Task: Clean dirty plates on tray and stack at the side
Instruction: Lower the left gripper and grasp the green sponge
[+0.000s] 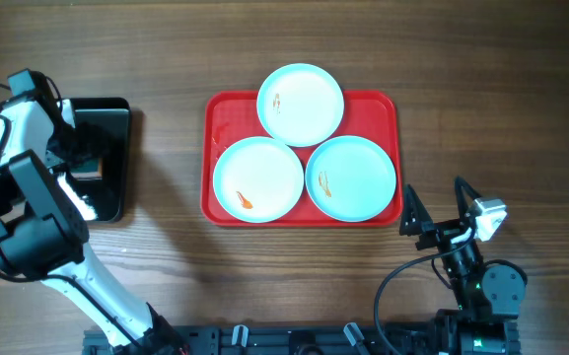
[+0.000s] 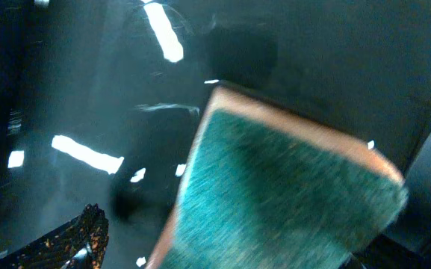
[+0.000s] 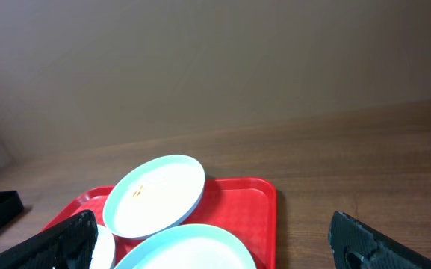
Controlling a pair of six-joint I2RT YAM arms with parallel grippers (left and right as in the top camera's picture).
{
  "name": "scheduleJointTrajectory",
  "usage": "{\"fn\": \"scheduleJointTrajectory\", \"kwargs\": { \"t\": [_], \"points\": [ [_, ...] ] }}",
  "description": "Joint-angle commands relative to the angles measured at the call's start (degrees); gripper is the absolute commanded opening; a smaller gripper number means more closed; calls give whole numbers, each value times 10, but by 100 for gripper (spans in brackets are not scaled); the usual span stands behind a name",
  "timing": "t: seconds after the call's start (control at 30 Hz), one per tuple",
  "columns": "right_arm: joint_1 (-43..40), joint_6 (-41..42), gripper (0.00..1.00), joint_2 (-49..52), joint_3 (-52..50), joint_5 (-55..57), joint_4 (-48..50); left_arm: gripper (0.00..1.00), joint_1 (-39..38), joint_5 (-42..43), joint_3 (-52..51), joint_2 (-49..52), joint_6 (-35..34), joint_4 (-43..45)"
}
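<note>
Step in hand: fetching the cleaning tool. No plate is wiped yet.

Tray [image 1: 227, 118]: red, centre of the wooden surface [image 1: 501, 89]. All three plates lie on it, none stacked at the side.
- far plate [image 1: 301, 104]: small orange smear left of centre.
- near-left plate [image 1: 258, 178]: orange smear toward its near edge.
- near-right plate [image 1: 351, 177]: orange smear left of centre.

The plates touch or nearly touch one another. The far one overhangs the tray's far rim.

Left gripper [image 1: 79, 158]: down over the black tray [image 1: 116, 118] at far left, well apart from the red tray. The wrist view is blurred. It shows a sponge [image 2: 275, 187], green scouring face up with a tan body under it, lying on the glossy black floor. The jaws stand wide with the sponge between them. A strip of bare black shows between the lower-left finger and the sponge, so I judge it not yet clamped.

Right gripper [image 1: 437, 205]: jaws wide, holding nothing, just off the tray's near-right corner and facing the plates.

Next move, as I judge it:
- Left jaws close squarely on the sponge's sides, lift it clear of the black tray's rim, and carry it right to a smeared plate.
- Right arm is placed to steady or take a plate. The near-right plate is closest to it.

Risk: the sponge sits skewed between the fingers, so an off-centre pinch could twist it.
</note>
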Motion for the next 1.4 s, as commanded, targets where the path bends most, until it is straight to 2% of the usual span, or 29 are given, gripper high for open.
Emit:
{"fn": "scheduleJointTrajectory", "kwargs": {
  "t": [0.0, 0.17, 0.33, 0.43, 0.6, 0.77, 0.9, 1.13, 1.2, 1.23, 1.3, 1.37],
  "points": [
    [-2, 4, 100, 0, 0, -6, 2, 94, 4, 73, 2, 14, 9, 8],
    [-2, 4, 100, 0, 0, -6, 2, 95, 4, 82, 2, 15, 15, 10],
    [-2, 4, 100, 0, 0, -6, 2, 91, 4, 81, -1, 15, 41, 4],
    [-2, 4, 100, 0, 0, -6, 2, 86, 4, 68, -2, 15, 41, 2],
    [-2, 4, 100, 0, 0, -6, 2, 77, 4, -17, -2, 15, 41, -24],
    [-2, 4, 100, 0, 0, -6, 2, 77, 4, -19, -3, 15, 40, -33],
    [-2, 4, 100, 0, 0, -6, 2, 66, 4, -19, -8, 15, 40, -33],
    [-2, 4, 100, 0, 0, -6, 2, 62, 4, -19, -8, 15, 40, -28],
    [-2, 4, 100, 0, 0, -6, 2, 48, 4, -20, -8, 15, 40, -27],
    [-2, 4, 100, 0, 0, -6, 2, 35, 4, -20, -8, 15, 40, -26],
    [-2, 4, 100, 0, 0, -6, 2, 18, 4, -19, -8, 15, 40, -26],
    [-2, 4, 100, 0, 0, -6, 2, 15, 4, -19, -8, 15, 36, -28]
  ]
}}
